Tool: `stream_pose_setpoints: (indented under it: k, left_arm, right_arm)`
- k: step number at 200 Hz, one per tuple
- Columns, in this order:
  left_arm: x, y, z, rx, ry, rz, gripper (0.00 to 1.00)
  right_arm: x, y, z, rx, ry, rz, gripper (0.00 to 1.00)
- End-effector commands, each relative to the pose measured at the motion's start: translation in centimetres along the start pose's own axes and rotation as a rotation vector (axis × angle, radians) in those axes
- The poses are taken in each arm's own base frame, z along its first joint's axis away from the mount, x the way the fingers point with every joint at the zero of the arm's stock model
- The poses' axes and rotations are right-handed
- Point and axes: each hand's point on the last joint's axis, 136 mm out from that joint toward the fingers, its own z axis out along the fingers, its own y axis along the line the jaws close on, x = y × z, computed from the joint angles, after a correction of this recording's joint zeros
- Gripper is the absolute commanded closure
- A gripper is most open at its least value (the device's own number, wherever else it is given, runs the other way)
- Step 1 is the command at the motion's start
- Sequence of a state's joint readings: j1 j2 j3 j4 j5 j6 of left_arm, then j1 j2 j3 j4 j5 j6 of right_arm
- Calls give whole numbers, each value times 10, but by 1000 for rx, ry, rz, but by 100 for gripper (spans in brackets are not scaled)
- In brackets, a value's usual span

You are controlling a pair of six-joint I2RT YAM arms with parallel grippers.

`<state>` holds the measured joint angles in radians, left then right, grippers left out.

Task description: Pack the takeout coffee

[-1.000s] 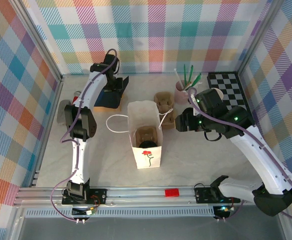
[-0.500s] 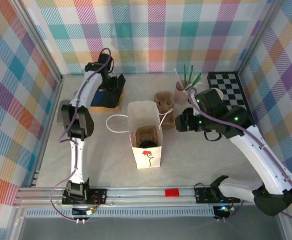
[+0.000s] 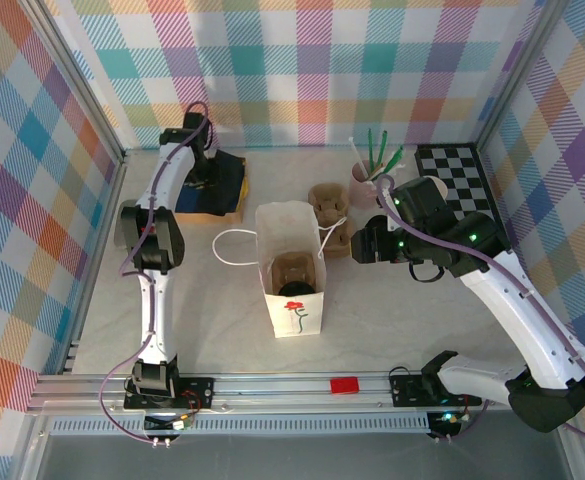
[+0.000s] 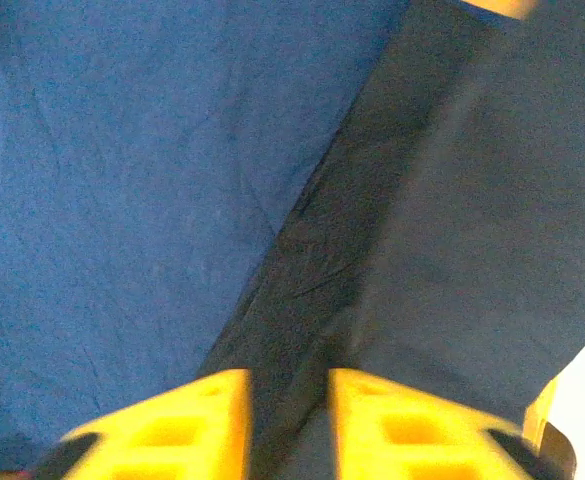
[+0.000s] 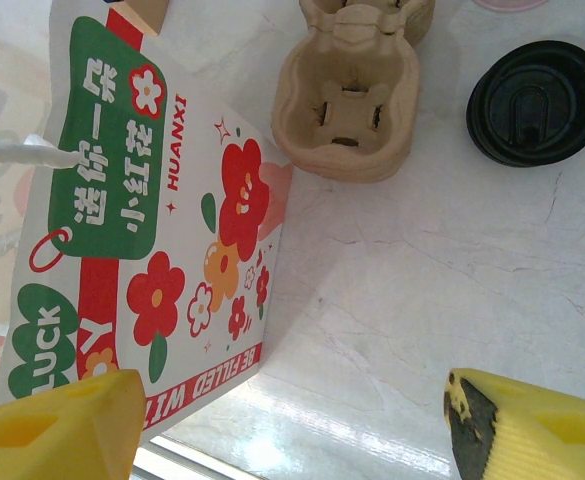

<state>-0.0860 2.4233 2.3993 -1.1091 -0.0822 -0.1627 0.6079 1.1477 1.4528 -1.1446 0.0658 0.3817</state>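
Note:
The white paper bag stands open at mid-table. Inside it sits a brown cup carrier with a dark round top, apparently the takeout coffee's black lid; its sides are hidden. My right gripper hovers open just right of the bag, its yellow fingers wide apart over bare table, the bag's flowered side at its left. My left gripper is at the back left over folded cloths, and its fingers stand slightly apart with a dark fold between them.
Blue and dark cloths lie on a wooden tray. Stacked cardboard carriers and a black lid sit right of the bag. A pink cup of utensils and a checkered board stand at the back right.
My left arm has swung left and back over the cloths, and its jaws have parted. The right arm and the bag have stayed still.

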Motion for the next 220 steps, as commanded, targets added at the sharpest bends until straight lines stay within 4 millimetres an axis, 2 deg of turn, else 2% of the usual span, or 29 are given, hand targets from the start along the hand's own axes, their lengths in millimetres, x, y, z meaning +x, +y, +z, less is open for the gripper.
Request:
stream_pose_setpoints:
  k: [1,17,35,51,71,89,109,154,220]
  left_arm:
    - [-9,7,-26,-18,-41,-5,44]
    - [-17,8,-41,-45,-89,-3,37]
    - [-23,4,-58,-60,-140,11,35]
    - [-25,-11,-68,-52,-174,68,35]
    - [-21,-39,-72,-49,-204,189,35]
    - [-14,-63,-69,-47,-206,275,34]
    - [-8,-73,-58,-87,-195,316,31]
    - [-5,-67,-35,-190,-170,304,27]
    - [-1,-77,-9,-156,-150,311,27]
  right_arm:
    - [0,0,-5,-12,-13,13,22]
    - [-1,1,-5,-15,-12,13,22]
    - [-1,2,-4,-19,-12,13,22]
    - [-2,2,-3,-19,-13,13,22]
    - [-3,3,-3,-24,-13,13,22]
    - [-2,3,-2,-25,-13,13,22]
    - [-1,2,-3,-21,-10,12,21]
    - [2,-2,-5,-5,-11,7,18]
    - [-2,-1,-2,0,-6,2,18]
